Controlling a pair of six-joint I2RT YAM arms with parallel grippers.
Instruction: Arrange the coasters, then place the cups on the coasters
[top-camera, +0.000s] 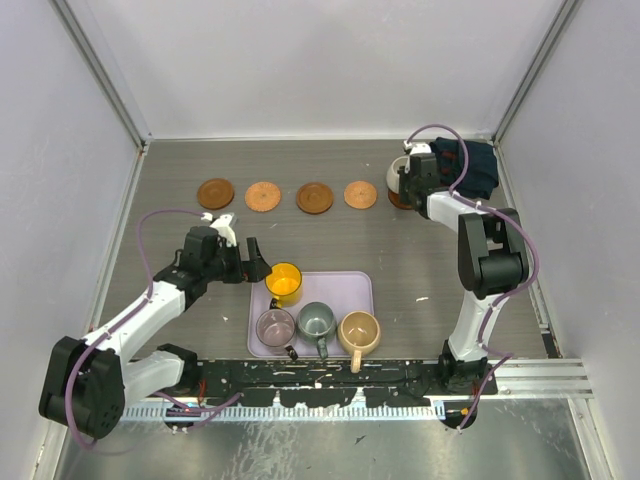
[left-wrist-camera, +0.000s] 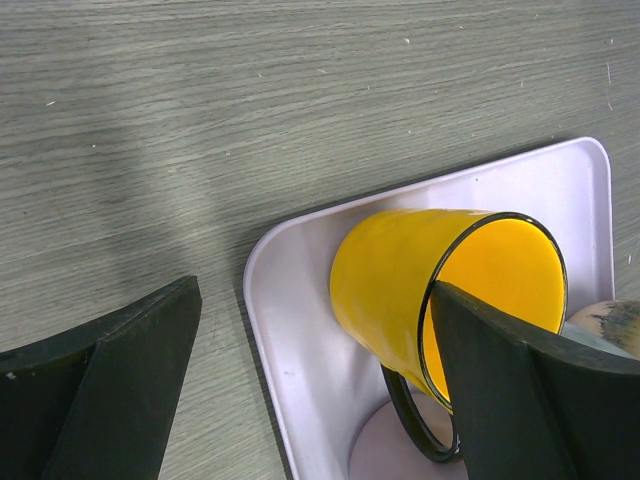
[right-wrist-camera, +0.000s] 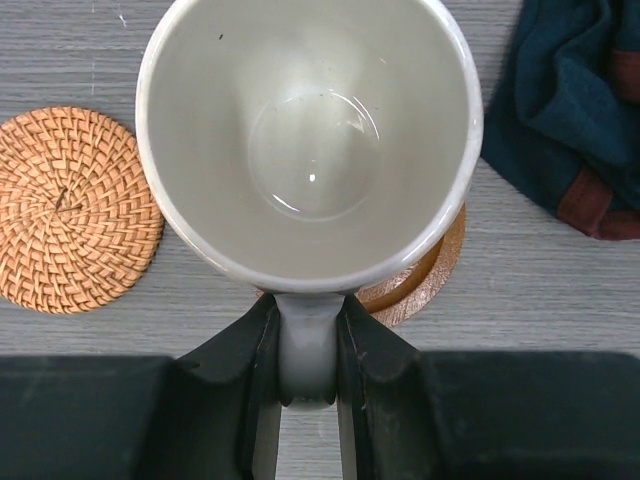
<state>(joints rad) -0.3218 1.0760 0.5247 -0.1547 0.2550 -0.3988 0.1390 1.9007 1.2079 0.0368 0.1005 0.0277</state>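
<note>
My right gripper (right-wrist-camera: 308, 370) is shut on the handle of the white cup (right-wrist-camera: 310, 140), which is over a brown wooden coaster (right-wrist-camera: 440, 270) at the back right (top-camera: 400, 198). I cannot tell whether the cup touches it. Several more coasters lie in a row to the left, from the woven one (right-wrist-camera: 70, 210) to the dark one (top-camera: 215, 193). The yellow cup (left-wrist-camera: 420, 290) stands in the lilac tray's (left-wrist-camera: 300, 370) far-left corner. My left gripper (left-wrist-camera: 315, 300) is open at the cup's left side, one finger over its mouth. Mauve (top-camera: 275, 326), grey-green (top-camera: 316, 321) and tan (top-camera: 359, 331) cups stand along the tray's near side.
A dark navy cloth (top-camera: 468, 165) lies bunched at the back right, just beyond the white cup. White enclosure walls close in the table on the left, right and back. The arm bases sit on a rail (top-camera: 330, 385) along the near edge.
</note>
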